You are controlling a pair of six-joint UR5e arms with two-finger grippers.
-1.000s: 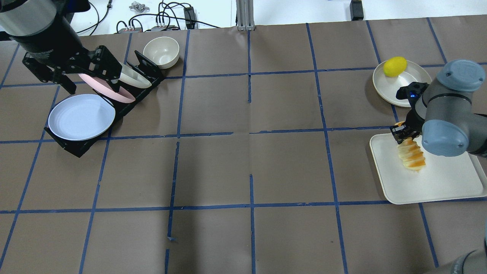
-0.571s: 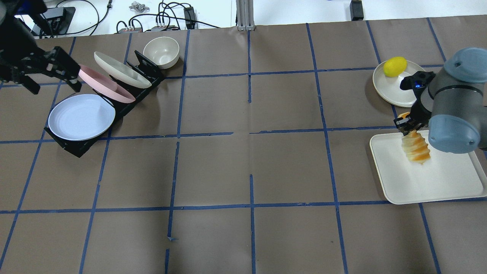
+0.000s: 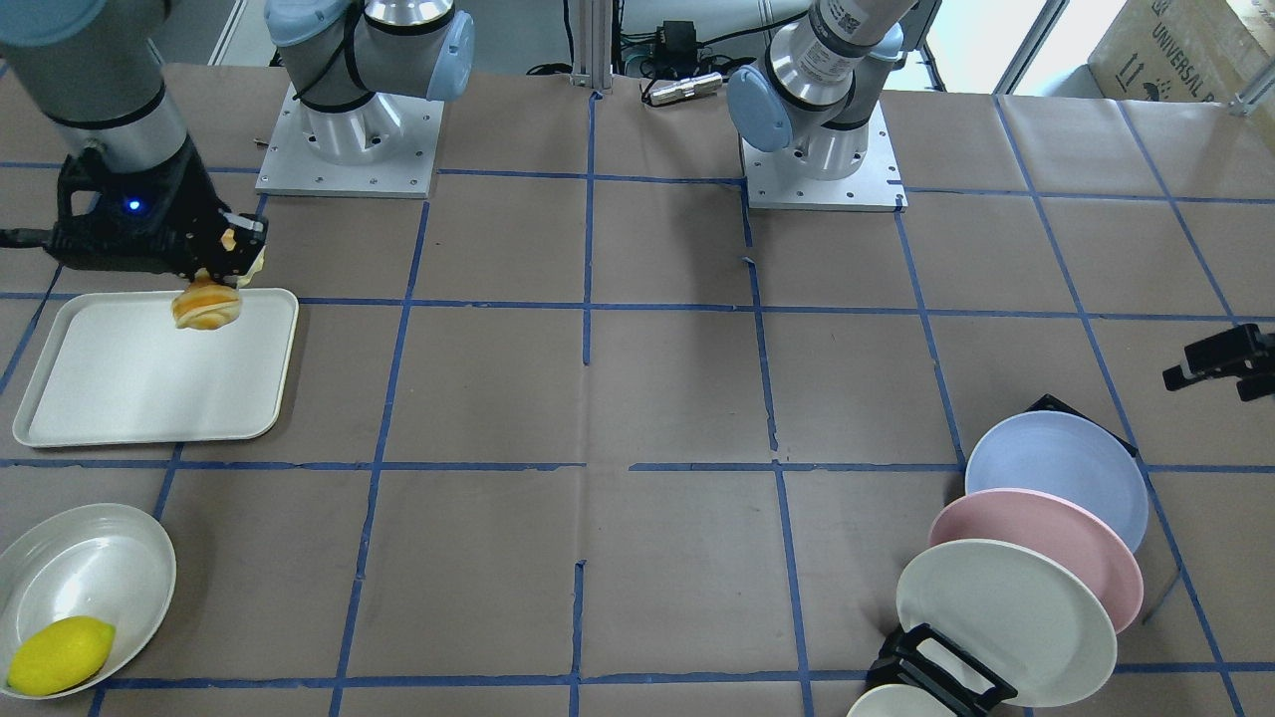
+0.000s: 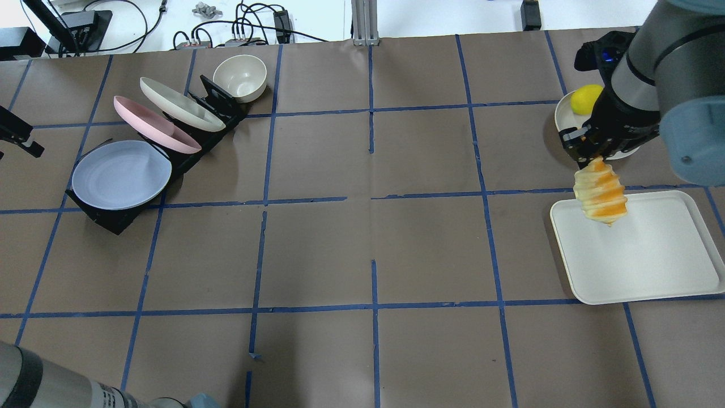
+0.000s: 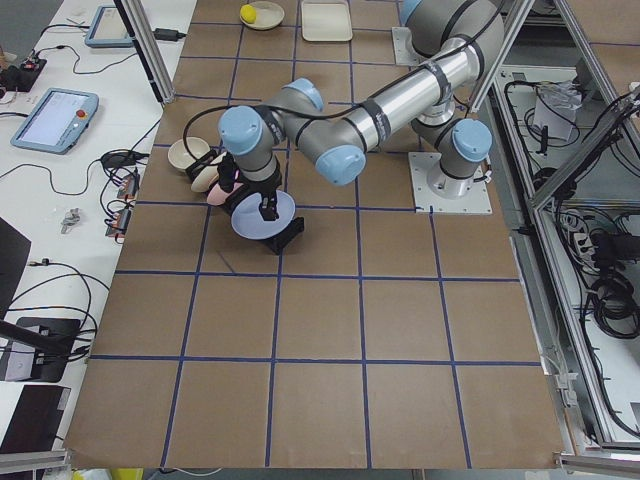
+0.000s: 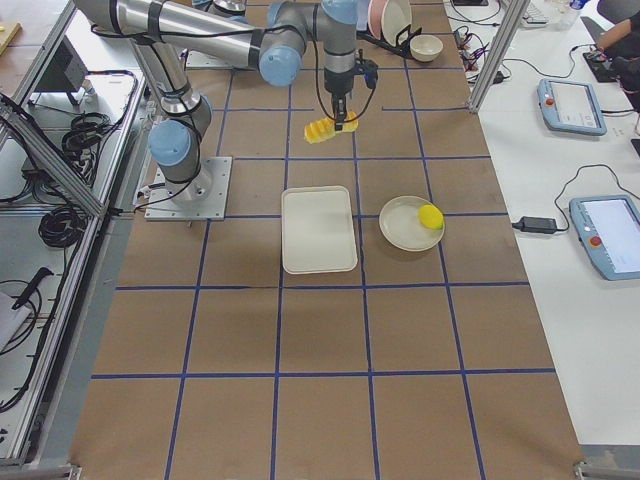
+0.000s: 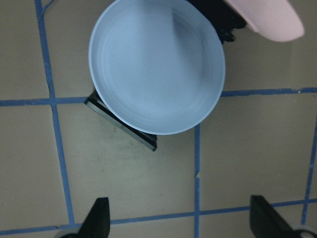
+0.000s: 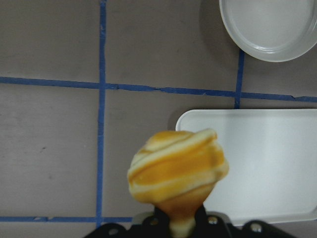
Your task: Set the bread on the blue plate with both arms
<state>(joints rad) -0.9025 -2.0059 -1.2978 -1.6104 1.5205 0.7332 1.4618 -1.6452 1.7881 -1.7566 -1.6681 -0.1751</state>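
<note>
My right gripper [image 4: 584,152] is shut on one end of the bread [image 4: 600,195], a ridged golden-orange loaf with pale stripes. The loaf hangs below the jaws, clear of the white tray [image 4: 651,266], and fills the lower right wrist view [image 8: 178,166]. The blue plate [image 4: 122,174] leans in the front slot of a black rack at the far left. My left gripper [image 7: 181,223] is open and empty, high above the blue plate [image 7: 156,64]. It shows only at the left edge of the overhead view [image 4: 17,135].
A pink plate [image 4: 156,131] and a cream plate [image 4: 181,103] stand in the same rack [image 4: 107,218] behind the blue one. A cream bowl [image 4: 240,76] sits beyond it. A yellow lemon [image 4: 586,99] lies on a cream dish [image 3: 60,568] beyond the tray.
My right gripper has lifted the bread off the tray and carried it toward the tray's far left corner. My left gripper has drawn back from over the rack to the overhead view's left edge.
</note>
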